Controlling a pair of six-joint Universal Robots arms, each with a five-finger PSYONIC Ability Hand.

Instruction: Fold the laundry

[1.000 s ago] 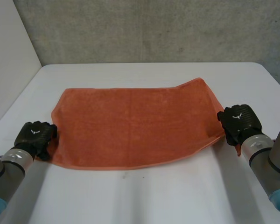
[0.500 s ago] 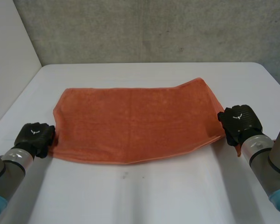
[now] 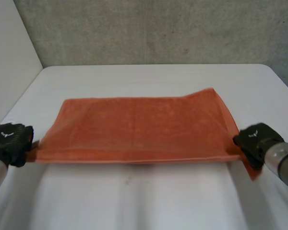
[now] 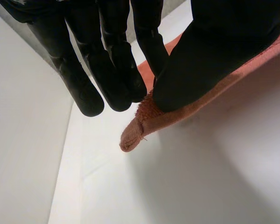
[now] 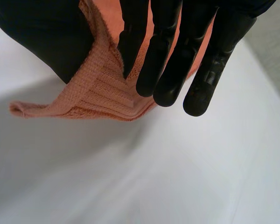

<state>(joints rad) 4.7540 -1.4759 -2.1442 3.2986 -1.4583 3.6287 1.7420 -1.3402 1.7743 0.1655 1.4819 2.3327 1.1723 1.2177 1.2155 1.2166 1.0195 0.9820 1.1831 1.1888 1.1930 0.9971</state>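
1. Left robot hand (image 3: 8,142) side: pinches near left corner of the flat orange terry towel (image 3: 139,127).
2. Right robot hand (image 3: 257,143) side: pinches near right corner.
3. Just pulled tight, near edge lifted off the white bench (image 3: 149,81), far edge lying on it.
4. Looks ready to fold forward.

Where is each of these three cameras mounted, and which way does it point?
Head view: between and behind the arms, looking down at the white table and orange towel; shows both forearms, the left robot hand and right robot hand.
Left wrist view: on the left wrist, looking along the palm; its fingers and thumb pinch a towel corner.
Right wrist view: on the right wrist, likewise; its fingers and thumb pinch the towel's other end.
All three share the towel.
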